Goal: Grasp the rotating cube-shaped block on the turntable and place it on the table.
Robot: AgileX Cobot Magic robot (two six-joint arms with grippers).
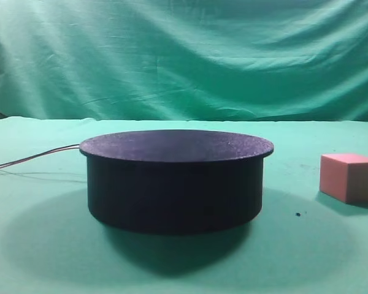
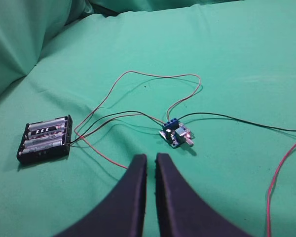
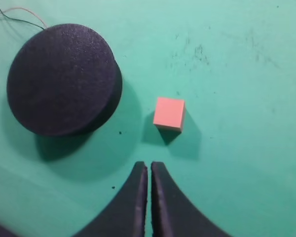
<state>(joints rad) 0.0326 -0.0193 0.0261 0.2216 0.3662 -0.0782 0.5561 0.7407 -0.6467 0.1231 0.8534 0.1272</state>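
The salmon cube-shaped block [image 1: 350,177] sits on the green table [image 1: 43,245] to the right of the black turntable [image 1: 175,177], apart from it. In the right wrist view the block [image 3: 169,113] lies right of the turntable [image 3: 61,79], whose top is bare. My right gripper [image 3: 149,165] is shut and empty, high above the table, a little short of the block. My left gripper [image 2: 151,157] is shut and empty over the cloth, away from the turntable. Neither gripper shows in the exterior high view.
In the left wrist view a black battery holder [image 2: 45,138] and a small blue circuit board [image 2: 175,133] lie on the cloth, joined by red and black wires [image 2: 138,79]. Wires [image 1: 30,159] trail left from the turntable. A green fabric backdrop [image 1: 184,55] hangs behind.
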